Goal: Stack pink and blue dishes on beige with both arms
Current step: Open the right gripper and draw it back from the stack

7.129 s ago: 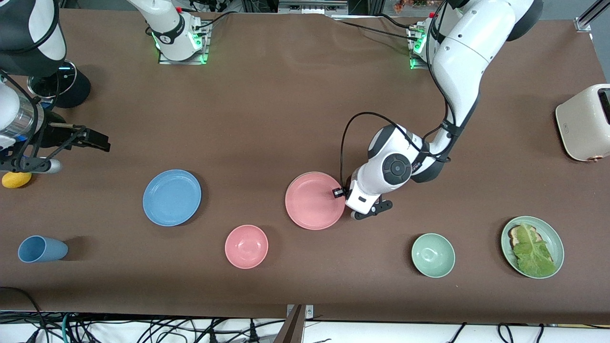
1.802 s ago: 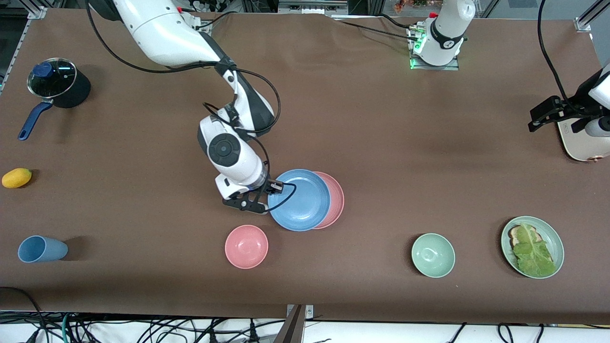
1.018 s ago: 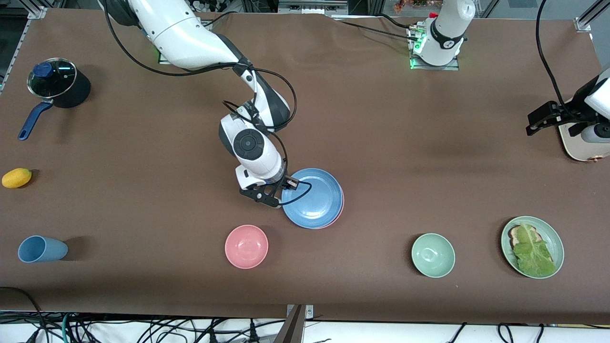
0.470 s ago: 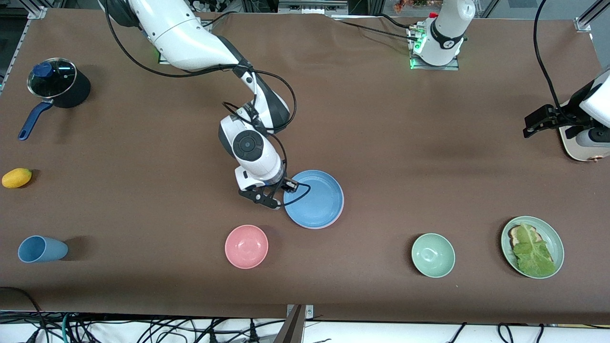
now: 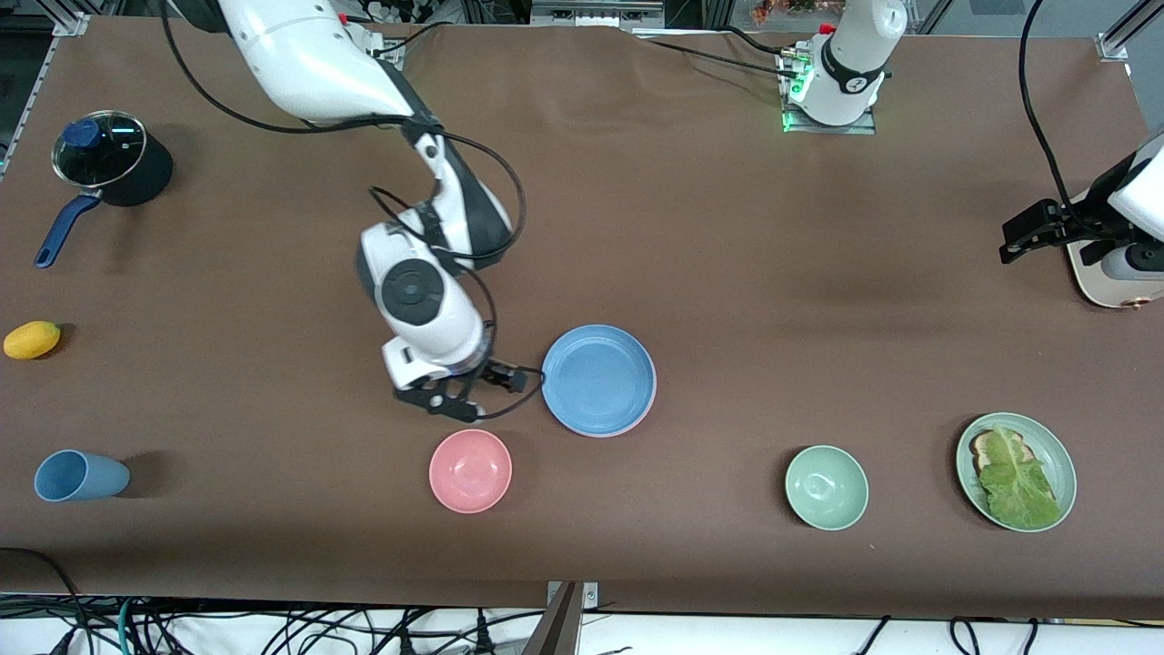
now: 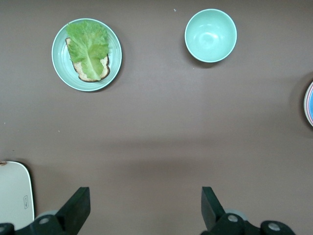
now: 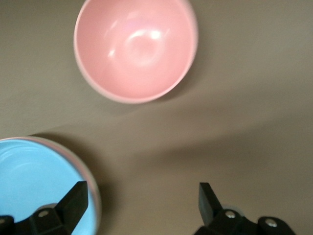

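The blue plate [image 5: 598, 380] lies flat on the pink plate [image 5: 647, 414], of which only a thin rim shows. The beige plate is hidden. My right gripper [image 5: 473, 391] hangs open and empty just beside the stack, toward the right arm's end of the table. In the right wrist view the blue plate [image 7: 34, 188] sits by one fingertip [image 7: 73, 198], with bare cloth between the jaws. My left gripper [image 5: 1018, 238] waits open and empty, up by the toaster [image 5: 1114, 236]; in the left wrist view it [image 6: 145, 205] hangs over bare cloth.
A pink bowl [image 5: 470, 470] sits close to the right gripper, nearer the front camera. A green bowl [image 5: 827, 487] and a green plate with lettuce [image 5: 1016, 471] lie toward the left arm's end. A blue cup [image 5: 80, 475], a mango [image 5: 32, 339] and a lidded pot [image 5: 111, 168] stand at the right arm's end.
The right gripper set the blue plate on the pink one, opened, and drew back from the stack toward the right arm's end. The left arm has risen and moved over to the toaster.
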Available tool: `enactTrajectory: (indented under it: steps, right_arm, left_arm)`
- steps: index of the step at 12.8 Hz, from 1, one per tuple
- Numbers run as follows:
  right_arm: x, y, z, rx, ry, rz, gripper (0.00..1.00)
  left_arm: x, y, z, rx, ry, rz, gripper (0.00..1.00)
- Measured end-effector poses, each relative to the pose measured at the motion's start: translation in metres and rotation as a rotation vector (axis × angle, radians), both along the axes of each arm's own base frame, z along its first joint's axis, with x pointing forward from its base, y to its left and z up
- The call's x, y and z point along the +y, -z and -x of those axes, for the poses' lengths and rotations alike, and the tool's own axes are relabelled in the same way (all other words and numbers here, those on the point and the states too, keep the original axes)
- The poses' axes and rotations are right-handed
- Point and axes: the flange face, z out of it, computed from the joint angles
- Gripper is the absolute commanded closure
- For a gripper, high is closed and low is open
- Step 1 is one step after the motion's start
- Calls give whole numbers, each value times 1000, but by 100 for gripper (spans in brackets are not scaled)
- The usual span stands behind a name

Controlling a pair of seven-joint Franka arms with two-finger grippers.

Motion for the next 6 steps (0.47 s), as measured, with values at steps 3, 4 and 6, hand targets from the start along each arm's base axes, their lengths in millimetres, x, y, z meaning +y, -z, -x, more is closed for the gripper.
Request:
enactTrajectory:
  steps: [3,4,6]
  right_arm:
    - [-101,-73,-18,53,-52,32,0]
    - [-129,-95,-17,85,-67,21,0]
    - [-167,-141,-6,117,-111,7,0]
  left_arm:
    - [0,1,-1,1,0,0,0]
    - [0,2,-2,3,0,0,0]
    - [0,3,-3,5,0,-1,0]
